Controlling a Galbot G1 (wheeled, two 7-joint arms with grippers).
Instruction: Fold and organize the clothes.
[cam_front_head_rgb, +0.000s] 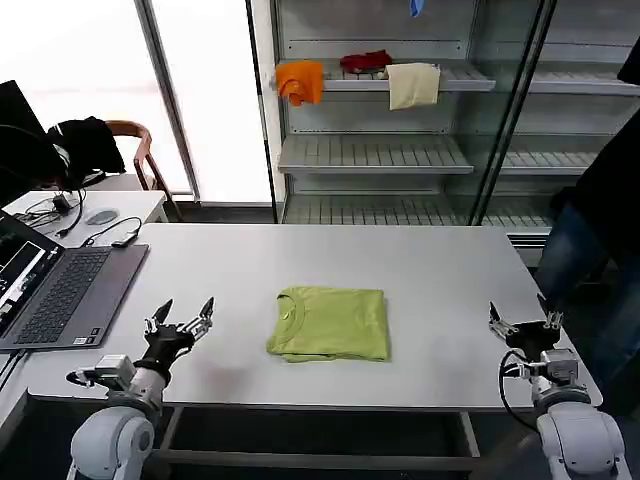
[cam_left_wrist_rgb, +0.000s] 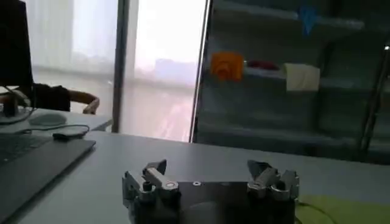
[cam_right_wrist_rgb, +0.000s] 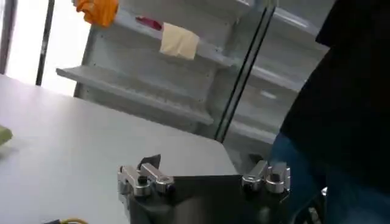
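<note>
The lime yellow-green T-shirt lies folded into a neat rectangle at the middle of the white table, neck opening toward its left side. A corner of the T-shirt also shows in the left wrist view. My left gripper hovers open over the table's front left, well apart from the shirt. My right gripper stands open near the front right edge, also apart from it. In the wrist views the left gripper and the right gripper each hold nothing between their spread fingers.
An open laptop with cables sits at the table's left. Behind the table a shelf unit carries orange, red and cream cloths. A person in dark clothing stands by the right edge.
</note>
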